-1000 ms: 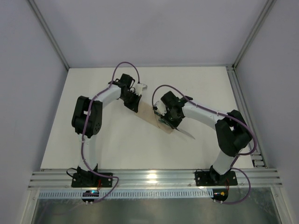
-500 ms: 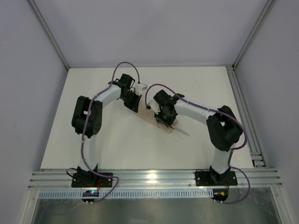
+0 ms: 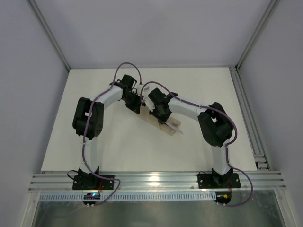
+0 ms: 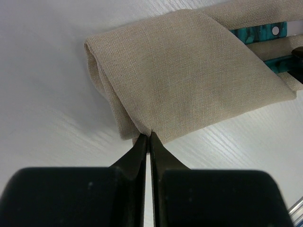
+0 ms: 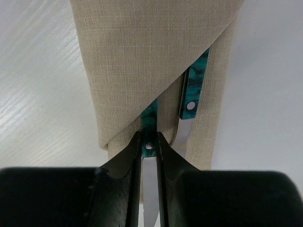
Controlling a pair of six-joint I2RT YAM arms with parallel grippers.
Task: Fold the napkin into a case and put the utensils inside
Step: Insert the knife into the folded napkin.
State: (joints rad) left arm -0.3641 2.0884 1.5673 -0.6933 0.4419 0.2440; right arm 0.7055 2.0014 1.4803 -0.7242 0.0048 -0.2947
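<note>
Inside the case (image 5: 142, 56) lie both utensils (image 5: 194, 84) (handles first), seemingly partway in.

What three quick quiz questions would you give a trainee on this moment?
1. True or false: the right gripper is shut on a handle.
2. The left gripper pinches: A the napkin; B a fork; C nothing.
3. How many teal handles show in the right wrist view?
Key: 1 true; 2 A; 3 two.
</note>
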